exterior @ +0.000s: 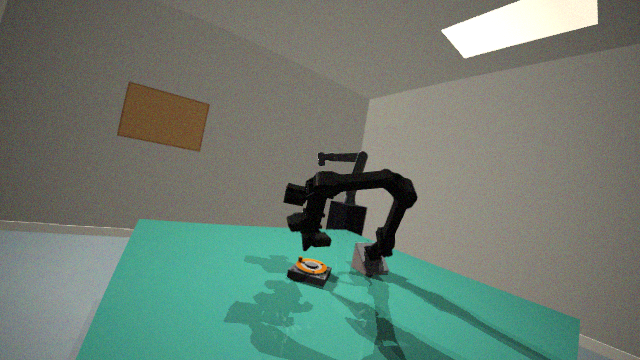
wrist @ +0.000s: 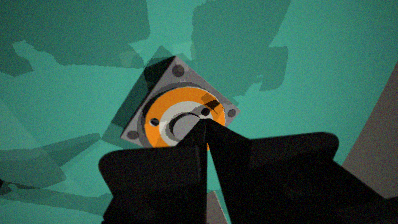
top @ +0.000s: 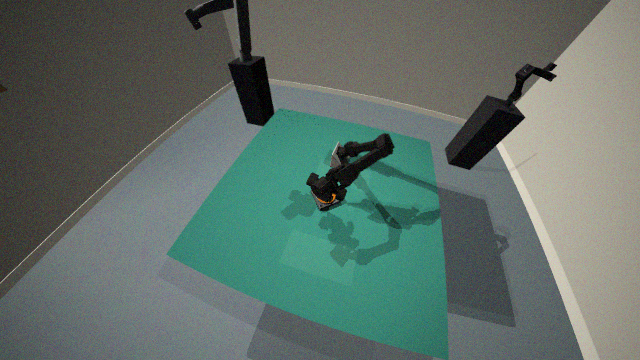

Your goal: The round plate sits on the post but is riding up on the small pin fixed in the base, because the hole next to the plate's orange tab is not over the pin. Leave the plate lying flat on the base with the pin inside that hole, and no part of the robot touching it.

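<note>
A green mat [exterior: 175, 300] carries the grey base [exterior: 309, 275] and the arm's mount [exterior: 369, 262].

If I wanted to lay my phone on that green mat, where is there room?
The wide stretch of green mat left of the grey base, and the near part in front of it, look free. It is crowded around the round plate, under the shut gripper, and by the arm's mount.

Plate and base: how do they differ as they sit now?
The plate is round and orange with a pale middle; the base is square and grey, with a dark dot at each corner. The plate lies on top, within the base's outline. The shut gripper hangs above both.
</note>
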`<state>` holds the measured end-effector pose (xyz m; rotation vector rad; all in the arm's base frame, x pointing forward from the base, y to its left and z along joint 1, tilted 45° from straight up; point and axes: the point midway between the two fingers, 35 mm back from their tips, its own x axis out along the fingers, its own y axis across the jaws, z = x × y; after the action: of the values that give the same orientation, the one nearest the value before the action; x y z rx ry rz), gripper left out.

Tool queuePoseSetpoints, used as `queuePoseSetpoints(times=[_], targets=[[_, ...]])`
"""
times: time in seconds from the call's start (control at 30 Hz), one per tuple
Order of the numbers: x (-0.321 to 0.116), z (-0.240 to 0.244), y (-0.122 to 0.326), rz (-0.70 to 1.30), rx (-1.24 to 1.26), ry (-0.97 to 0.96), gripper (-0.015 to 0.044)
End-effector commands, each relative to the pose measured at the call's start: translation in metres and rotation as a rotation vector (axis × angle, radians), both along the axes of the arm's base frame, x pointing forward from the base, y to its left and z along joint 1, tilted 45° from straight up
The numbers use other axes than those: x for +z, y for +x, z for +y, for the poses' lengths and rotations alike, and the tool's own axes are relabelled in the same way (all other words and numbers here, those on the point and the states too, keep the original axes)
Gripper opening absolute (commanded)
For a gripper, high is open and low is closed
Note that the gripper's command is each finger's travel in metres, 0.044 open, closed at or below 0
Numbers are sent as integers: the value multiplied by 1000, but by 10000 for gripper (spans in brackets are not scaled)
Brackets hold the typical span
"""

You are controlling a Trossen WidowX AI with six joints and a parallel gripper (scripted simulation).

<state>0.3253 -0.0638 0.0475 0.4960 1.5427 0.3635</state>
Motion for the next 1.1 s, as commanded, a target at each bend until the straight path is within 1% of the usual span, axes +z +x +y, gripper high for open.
queuePoseSetpoints(times=[0.0,0.33,0.7,1.07], targets=[[-13,-26,6,-125,25,218,0],[-14,-26,6,-125,25,218,0],[-47,7,10,-126,25,219,0],[-53,3,2,-126,25,219,0]])
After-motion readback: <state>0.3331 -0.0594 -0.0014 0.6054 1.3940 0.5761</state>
